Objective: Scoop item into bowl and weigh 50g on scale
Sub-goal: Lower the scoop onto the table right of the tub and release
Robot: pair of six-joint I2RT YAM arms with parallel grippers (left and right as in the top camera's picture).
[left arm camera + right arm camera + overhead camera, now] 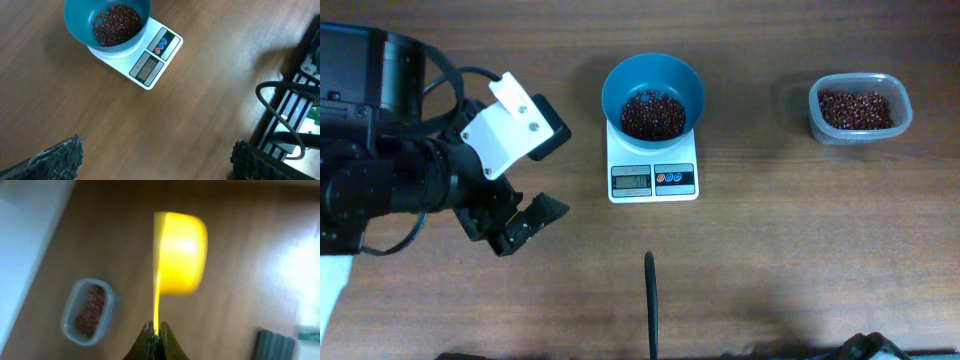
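Observation:
The teal-blue bowl (653, 75) stands on the white scale (652, 178) and holds a heap of dark red-brown beans (652, 114). The left wrist view shows the bowl (80, 25), its beans (116, 24) and the scale (150, 65) too. My left gripper (545, 175) is open and empty, left of the scale, over bare table (157, 155). My right gripper (157, 330) is shut on the thin handle of a yellow scoop (180, 252), held in the air. The view is blurred, and the scoop's inside does not show.
A clear plastic tub (858, 108) with more beans stands at the far right; it also shows in the right wrist view (87, 311). A thin dark strip (650, 300) stands near the front edge, below the scale. Black frame and cables (290, 115) lie at the table's side.

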